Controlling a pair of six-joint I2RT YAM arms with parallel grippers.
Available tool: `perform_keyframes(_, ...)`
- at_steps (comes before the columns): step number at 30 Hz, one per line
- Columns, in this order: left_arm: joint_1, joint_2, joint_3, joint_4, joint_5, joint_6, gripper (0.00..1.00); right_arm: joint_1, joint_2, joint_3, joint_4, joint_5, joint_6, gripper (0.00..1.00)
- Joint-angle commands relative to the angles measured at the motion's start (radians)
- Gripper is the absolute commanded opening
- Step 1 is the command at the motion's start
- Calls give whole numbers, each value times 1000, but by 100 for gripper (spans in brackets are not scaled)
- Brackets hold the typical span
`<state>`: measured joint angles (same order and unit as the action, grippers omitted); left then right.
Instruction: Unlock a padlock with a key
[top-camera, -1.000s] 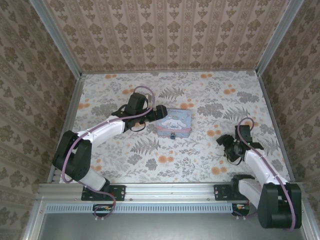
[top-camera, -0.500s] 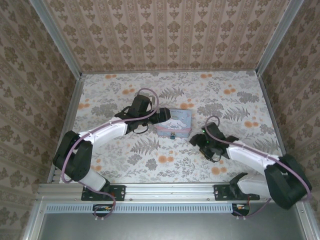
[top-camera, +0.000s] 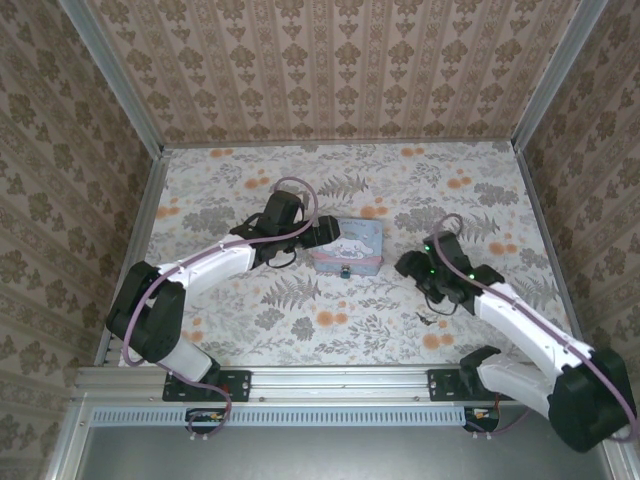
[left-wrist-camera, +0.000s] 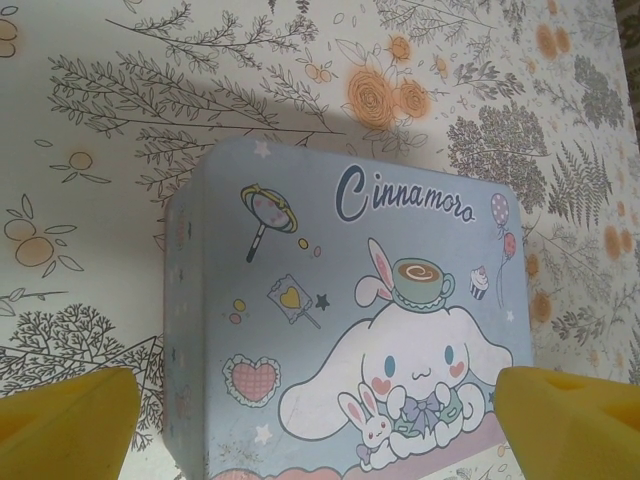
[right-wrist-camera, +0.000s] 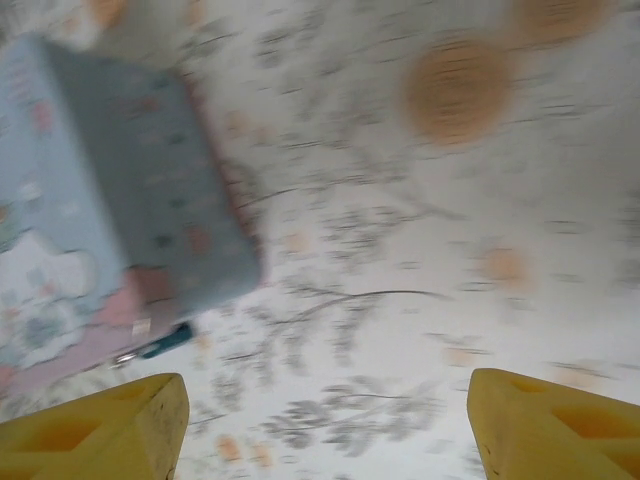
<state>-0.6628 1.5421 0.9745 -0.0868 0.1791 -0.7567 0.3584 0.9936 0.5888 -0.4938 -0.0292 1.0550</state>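
**Left fingers** (left-wrist-camera: 60, 425): wide apart, nothing clamped. Cartoon tin (left-wrist-camera: 340, 300) sat between and just ahead of them, lid up; tips straddled its near edge w/o clear contact.

**Right fingers** (right-wrist-camera: 100, 430): apart, nothing between them. Bare table (right-wrist-camera: 420, 240) lay ahead of them; view blurred.

**Padlock** (right-wrist-camera: 165, 342): small teal body w/ a metal part, ahead of and just beyond the one right fingertip, at the tin's pink-edged side, low by the table. Whether hooked through a hasp: cannot tell. Seen from above it lay well apart from the right fingers, on the tin side facing the arm bases.

**Key:** not made out for certain. Small dark item (top-camera: 430, 318) on the table near the right arm, poss. the key; too small to tell.

**Step (est.):** approach; lock not yet touched, left fingers placed to steady the tin.

**Next (est.):** close left fingers on the tin; right fingers need the key gripped by its bow, then lined up w/ the keyhole.
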Motion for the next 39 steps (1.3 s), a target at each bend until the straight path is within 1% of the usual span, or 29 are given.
perform_keyframes(1,-9,-30,-4,-32,-13,-2,100,-50,-61,-37,-192,14,-69,76)
perform_keyframes(6,-9,-28,4,-34,-3,5,100,-53,-25,-67,-222,-18,-93,76)
perform_keyframes(12,-9,-23,8,-32,9,11,100,-50,-4,-120,-197,-53,-72,75)
perform_keyframes(18,-7,-10,6,-16,16,10,100,-18,37,-136,-162,-61,-47,74)
perform_keyframes(29,-2,-14,-4,-12,20,7,100,165,191,-84,-8,-45,72,73)
perform_keyframes(39,-2,-32,-12,-28,20,9,100,351,379,89,70,-26,138,73)
